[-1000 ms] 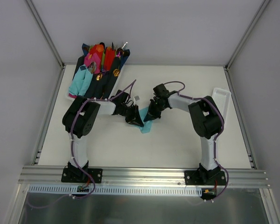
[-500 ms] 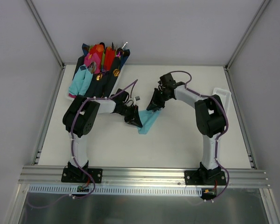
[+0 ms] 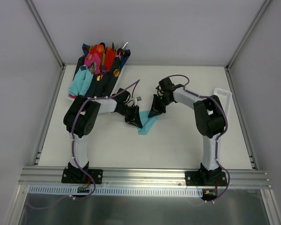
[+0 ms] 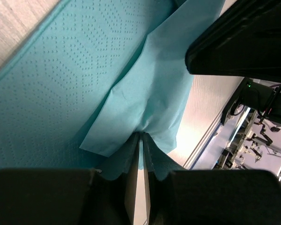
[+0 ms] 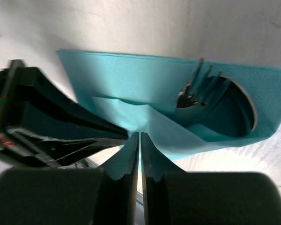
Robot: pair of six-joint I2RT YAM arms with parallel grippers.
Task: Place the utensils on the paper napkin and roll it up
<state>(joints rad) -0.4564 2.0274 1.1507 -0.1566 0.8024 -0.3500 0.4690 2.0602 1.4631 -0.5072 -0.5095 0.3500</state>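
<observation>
While the utensils [image 5: 196, 90] already lie tucked in the partly folded paper napkin [image 5: 131, 79] on the counter [image 3: 178, 140], the left claw [image 4: 140, 137] pinches a teal flap and the right claw is shut just above the napkin (the roll itself looks barely begun), and more napkin shows between them than a second earlier.

Soft, even overhead light is filling the top view, leaving the white tabletop [image 3: 178, 150] bright with only faint shadows under the arms [image 3: 79, 122]. In the wrist views, the left gripper [image 4: 140, 138] and right gripper [image 5: 139, 136] are blurring darkly near the lens, while the paper napkin [image 4: 61, 70] is showing crisp and glare is whitening the tabletop beyond.
</observation>
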